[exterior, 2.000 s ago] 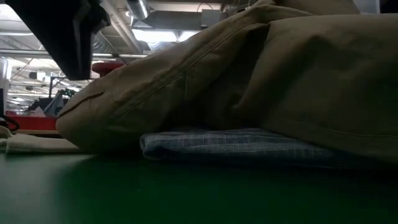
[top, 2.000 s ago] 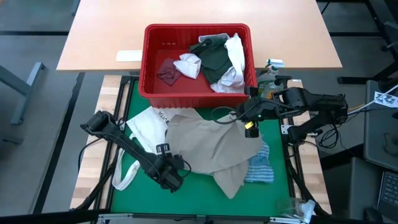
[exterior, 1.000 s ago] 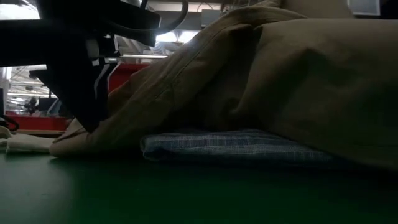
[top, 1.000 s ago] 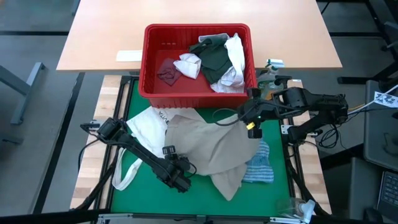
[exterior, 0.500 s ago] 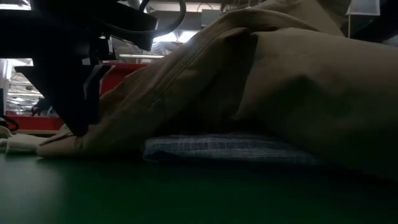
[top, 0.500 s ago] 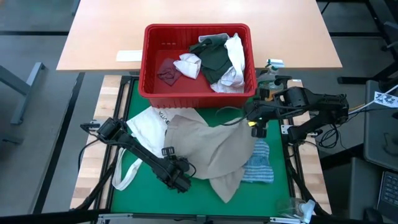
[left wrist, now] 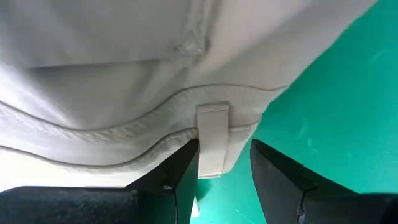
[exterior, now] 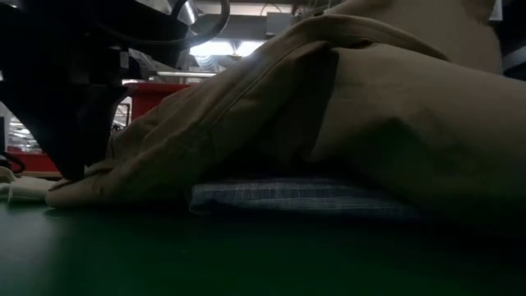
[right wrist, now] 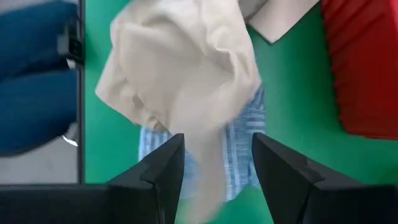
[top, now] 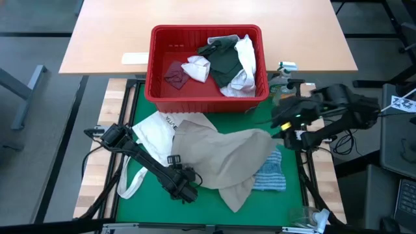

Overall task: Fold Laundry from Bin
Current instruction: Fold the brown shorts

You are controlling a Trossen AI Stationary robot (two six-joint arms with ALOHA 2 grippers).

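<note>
The right end effector (top: 283, 127) has let go of the tan trousers (top: 224, 156). A second ago it was pinching the trousers' upper right corner above the green mat; now it is pulled back toward the right edge of the tabletop (top: 110, 97), fingers (right wrist: 163, 168) part open and empty. In the right wrist view the trousers are seen from above, clear of both fingers. The released corner is still in the air over the blue-striped cloth (top: 268, 174), which shows only at the trousers' right and lower edge.

The left end effector (top: 183, 190) has stayed low at the trousers' lower left edge. The left wrist view shows a seam with a small loop of the trousers between its two fingers (left wrist: 186, 165), so it appears part open around the waistband.

The trousers lie rumpled on the mat, in front of the red bin (top: 159, 91), partly over the white tote bag (top: 151, 133). The bin still holds the dark top (top: 227, 62) and white pieces (top: 196, 67).

Judgement: the trousers are out of the bin but not yet flat. One corner is free again, so spreading probably has to restart from the right side before any fold.
</note>
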